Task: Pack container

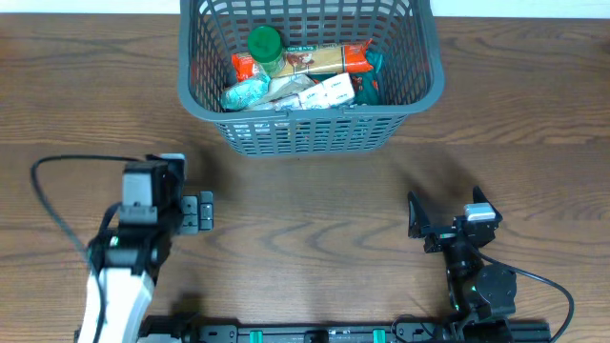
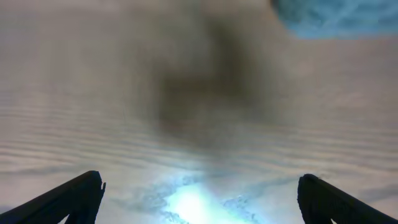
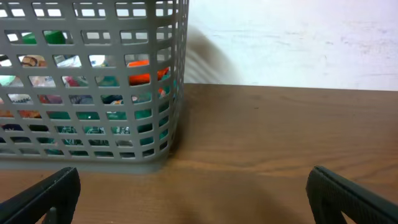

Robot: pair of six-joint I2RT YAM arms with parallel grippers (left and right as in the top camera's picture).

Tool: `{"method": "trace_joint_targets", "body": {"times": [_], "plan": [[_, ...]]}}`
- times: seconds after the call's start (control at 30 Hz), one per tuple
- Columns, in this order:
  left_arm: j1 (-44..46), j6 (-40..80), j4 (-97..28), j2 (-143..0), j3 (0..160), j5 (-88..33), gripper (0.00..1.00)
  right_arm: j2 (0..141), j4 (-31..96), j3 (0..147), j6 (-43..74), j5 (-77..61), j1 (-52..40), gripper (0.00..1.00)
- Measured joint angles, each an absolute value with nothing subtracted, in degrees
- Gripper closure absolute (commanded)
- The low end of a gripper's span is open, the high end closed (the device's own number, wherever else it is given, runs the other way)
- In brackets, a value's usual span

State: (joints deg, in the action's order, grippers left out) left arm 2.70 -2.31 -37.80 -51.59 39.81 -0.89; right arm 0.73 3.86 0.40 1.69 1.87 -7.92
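Observation:
The container point(image 1: 200, 95), a large dark grey lattice basket, stands at the far middle of the table. It holds a green-lidded jar point(image 1: 265, 45), a long pasta packet point(image 1: 319, 60), white packets point(image 1: 324, 92) and a teal bag point(image 1: 245, 93). It also shows in the right wrist view point(image 3: 93, 158), ahead and to the left. My left gripper point(image 1: 198, 211) is open and empty, low over the wood at front left point(image 2: 199, 202). My right gripper point(image 1: 446, 211) is open and empty at front right point(image 3: 193, 199), apart from the basket.
The wooden table point(image 1: 315, 200) lies between both grippers and the basket. A black cable point(image 1: 43, 191) loops left of the left arm. A white wall point(image 3: 292, 37) stands behind the table. A blurred blue-grey shape point(image 2: 336, 15) shows at the top right of the left wrist view.

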Motion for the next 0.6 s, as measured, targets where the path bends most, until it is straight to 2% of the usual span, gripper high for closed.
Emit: {"method": "trace_joint_targets", "body": {"times": [0.3, 0.6], "plan": [[2.7, -2.3, -36.9, -26.9, 39.8, -0.9, 0.01, 0.7, 3.9, 0.4, 1.7, 1.9, -7.9, 0.01], [2.7, -3.2, -6.5, -16.9, 28.5, -0.9, 0.02, 0.7, 3.9, 0.4, 1.7, 1.9, -7.9, 0.01]]}}
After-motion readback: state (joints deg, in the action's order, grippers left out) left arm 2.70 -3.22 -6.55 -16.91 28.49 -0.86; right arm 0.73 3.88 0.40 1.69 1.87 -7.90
